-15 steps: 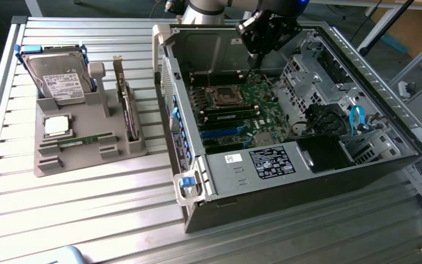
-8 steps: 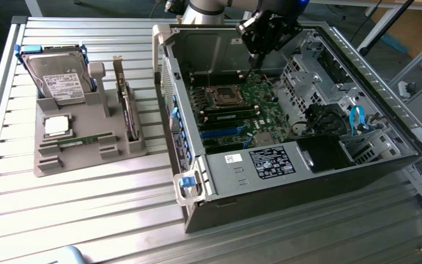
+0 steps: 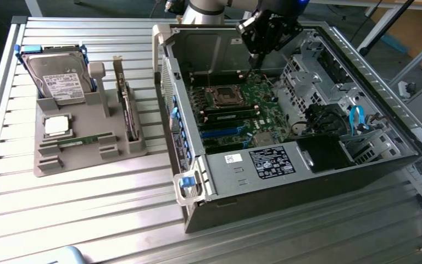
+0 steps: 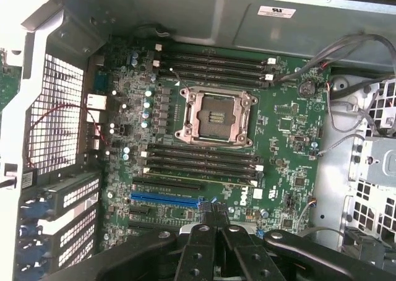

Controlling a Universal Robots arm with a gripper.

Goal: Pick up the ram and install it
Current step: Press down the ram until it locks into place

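The arm hangs over the open computer case (image 3: 284, 110), its gripper (image 3: 259, 58) poised above the motherboard (image 3: 233, 110) with the jaws clenched on nothing. The ram (image 3: 79, 141) stands on its long edge in the grey holder (image 3: 86, 159) on the table (image 3: 86, 220), well apart from the jaws, off toward the exterior view's left, outside the case. Its long axis runs roughly across that view, just below the square processor (image 3: 57, 125). The wrist view shows the empty memory slots (image 4: 201, 160) beneath the gripper (image 4: 213, 222).
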